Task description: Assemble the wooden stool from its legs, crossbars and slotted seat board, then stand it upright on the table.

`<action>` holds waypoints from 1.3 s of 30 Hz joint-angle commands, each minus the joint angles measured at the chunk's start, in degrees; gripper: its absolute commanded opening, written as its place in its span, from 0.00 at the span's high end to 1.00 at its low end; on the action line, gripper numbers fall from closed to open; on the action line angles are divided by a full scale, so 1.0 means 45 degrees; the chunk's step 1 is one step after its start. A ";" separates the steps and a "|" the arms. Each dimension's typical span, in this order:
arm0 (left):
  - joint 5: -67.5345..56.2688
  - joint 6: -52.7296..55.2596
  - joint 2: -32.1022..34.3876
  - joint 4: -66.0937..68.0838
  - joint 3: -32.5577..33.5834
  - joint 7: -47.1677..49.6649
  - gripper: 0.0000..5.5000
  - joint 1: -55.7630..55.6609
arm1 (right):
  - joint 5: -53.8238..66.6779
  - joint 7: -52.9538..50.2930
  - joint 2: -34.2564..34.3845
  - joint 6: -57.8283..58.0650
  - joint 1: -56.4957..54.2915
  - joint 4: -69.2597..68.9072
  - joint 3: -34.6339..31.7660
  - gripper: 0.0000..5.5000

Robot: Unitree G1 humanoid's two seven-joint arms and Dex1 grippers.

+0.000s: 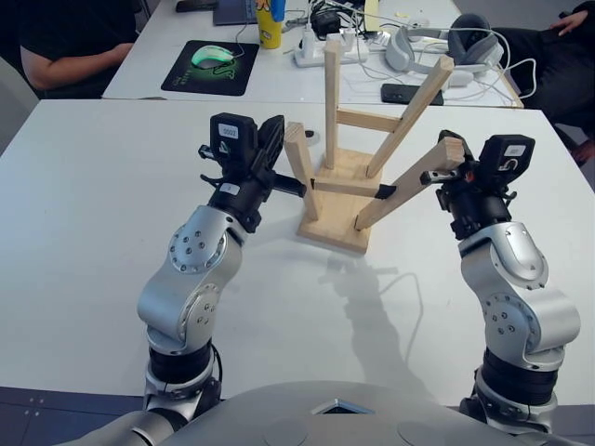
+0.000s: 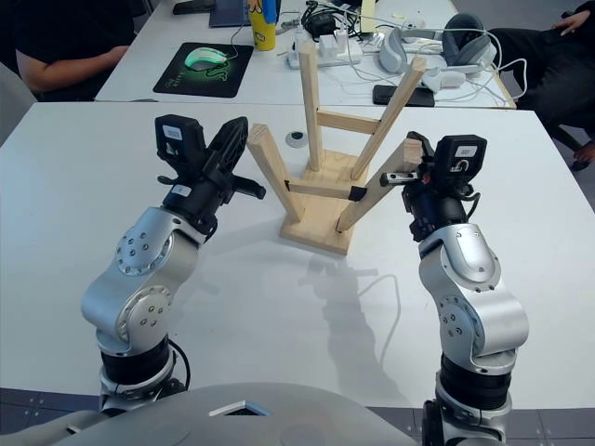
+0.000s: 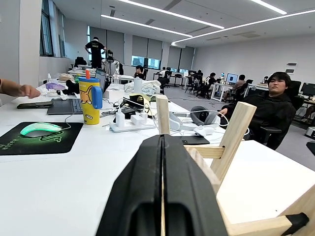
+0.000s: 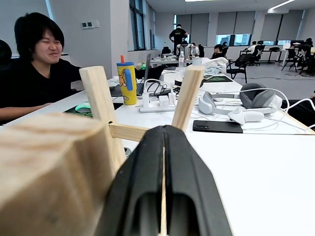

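Observation:
The wooden stool stands upside down at the middle of the white table, its seat board (image 1: 337,234) flat on the surface. Four legs point up and splay outward, joined by crossbars (image 1: 367,119). My left gripper (image 1: 275,139) is shut with nothing in it, raised just to the left of the near-left leg (image 1: 302,172). In the left wrist view its fingers (image 3: 147,196) press together, with the stool behind them. My right gripper (image 2: 416,173) is also shut and holds nothing, right beside the top end of the near-right leg (image 2: 376,190). That leg end (image 4: 49,167) looms close in the right wrist view.
A small round object (image 2: 296,139) lies on the table behind the stool. A second table behind holds a mouse pad (image 1: 209,67), a yellow cup (image 1: 270,23), a phone (image 1: 409,93), headphones and cables. People sit at it. Bare tabletop (image 1: 93,204) surrounds the stool.

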 commanded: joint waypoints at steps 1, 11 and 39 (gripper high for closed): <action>0.0102 0.0317 -0.0128 0.0862 -0.0554 -0.0161 1.00 -0.0072 | -0.0512 -0.0167 0.0562 0.0312 -0.0945 0.0499 0.0863 1.00; 0.1114 -0.1190 -0.0019 0.3232 0.0040 -0.0139 1.00 -0.1138 | -0.2005 0.0442 0.0779 -0.0576 -0.2257 0.2849 0.0889 1.00; -0.0633 -0.0482 -0.0541 0.2954 -0.1946 -0.3253 1.00 -0.2598 | -0.1124 0.1125 0.2335 0.3354 -0.2608 -0.2147 0.3079 1.00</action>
